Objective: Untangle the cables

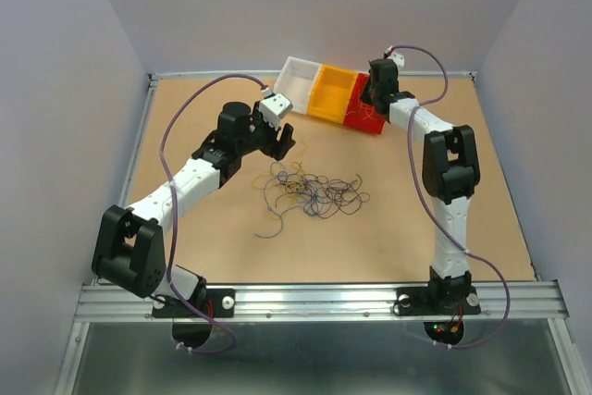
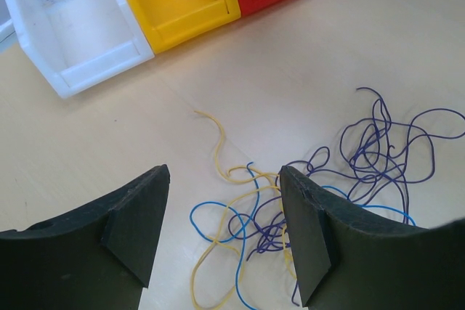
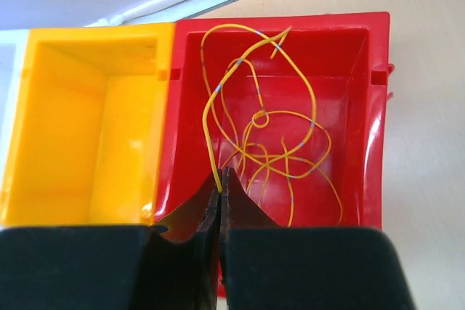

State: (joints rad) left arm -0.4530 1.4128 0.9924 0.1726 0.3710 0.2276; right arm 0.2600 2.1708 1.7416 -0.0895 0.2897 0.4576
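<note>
Two arms at the bench (image 1: 444,182), seen from above and from both wrists.

The left fingers (image 1: 282,141) are released and spread wide, with nothing gripped between them. They hang above the bench at the far left edge of the cables (image 1: 314,193), a loose tangle of thin curly strands in blue, dark purple and yellow. In the left wrist view most of the tangle lies beneath and beyond the right-hand finger, the dark purple loops reaching furthest to that side. Blue and yellow strands cross the gap between the two fingertips. One yellow strand curls forward from the gap towards the bins. Ahead of these fingers and to their left stands the white bin (image 2: 80,27).

The right fingers (image 3: 220,183) are clenched on the end of a yellow wire (image 3: 208,125). They are poised over the inside of the red bin (image 3: 367,107). From the fingertips the wire rises forward, arches across the bin's interior and joins a loose coil of further yellow strands lying on the bin floor just ahead of the fingers. The yellow bin (image 3: 73,107) stands touching the red one, to the left of the right fingers.

The three bins form one row at the far side of the bench, beyond the tangle.
</note>
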